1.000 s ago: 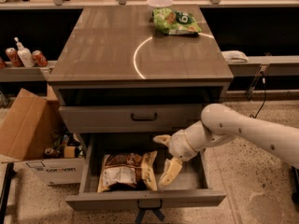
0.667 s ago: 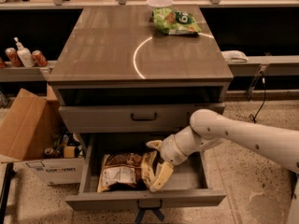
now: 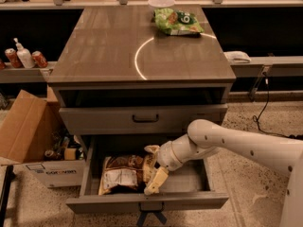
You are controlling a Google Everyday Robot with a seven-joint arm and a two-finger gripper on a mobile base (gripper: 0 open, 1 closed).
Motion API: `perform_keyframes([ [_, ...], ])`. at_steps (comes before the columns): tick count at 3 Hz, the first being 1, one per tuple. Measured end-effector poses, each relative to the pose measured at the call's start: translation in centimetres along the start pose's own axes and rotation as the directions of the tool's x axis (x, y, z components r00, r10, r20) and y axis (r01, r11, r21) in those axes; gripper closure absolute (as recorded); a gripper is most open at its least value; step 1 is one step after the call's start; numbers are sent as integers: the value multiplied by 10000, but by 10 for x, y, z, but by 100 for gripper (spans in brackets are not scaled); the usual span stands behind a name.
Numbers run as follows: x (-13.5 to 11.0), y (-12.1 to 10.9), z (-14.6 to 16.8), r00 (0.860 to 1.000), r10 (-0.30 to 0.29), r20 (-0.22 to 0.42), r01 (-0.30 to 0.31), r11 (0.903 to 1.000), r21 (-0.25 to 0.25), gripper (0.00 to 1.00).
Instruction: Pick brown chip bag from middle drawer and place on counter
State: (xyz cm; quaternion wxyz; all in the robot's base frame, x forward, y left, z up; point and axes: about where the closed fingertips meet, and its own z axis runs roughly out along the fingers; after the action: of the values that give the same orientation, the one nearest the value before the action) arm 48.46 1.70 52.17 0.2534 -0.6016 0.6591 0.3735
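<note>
gripper (image 3: 153, 166) is seen inside the open drawer (image 3: 189, 200), fingers spread wide at the right end of the brown bag (image 3: 120, 174) | contact cannot be told | brown bag is laid flat on the drawer floor, left of centre | counter (image 3: 99, 51) is occupied at the back by green bag (image 3: 177, 21) and bowl (image 3: 161, 2) | cardboard box (image 3: 26, 126) is stood beside the cabinet at left

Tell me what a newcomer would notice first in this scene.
The white arm reaching in from the right grabs attention. Its gripper is low inside the open middle drawer, with fingers spread at the right end of the brown chip bag. Next comes the green chip bag at the far edge of the counter, near a bright curved light reflection.
</note>
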Motion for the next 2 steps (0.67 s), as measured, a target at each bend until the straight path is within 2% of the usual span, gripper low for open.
perform_keyframes([
  [1,9,-23,14,9997,119,-215,-112,9994,341,0],
  [2,14,-45,23,9996,169,-239,-147,9959,890,0],
])
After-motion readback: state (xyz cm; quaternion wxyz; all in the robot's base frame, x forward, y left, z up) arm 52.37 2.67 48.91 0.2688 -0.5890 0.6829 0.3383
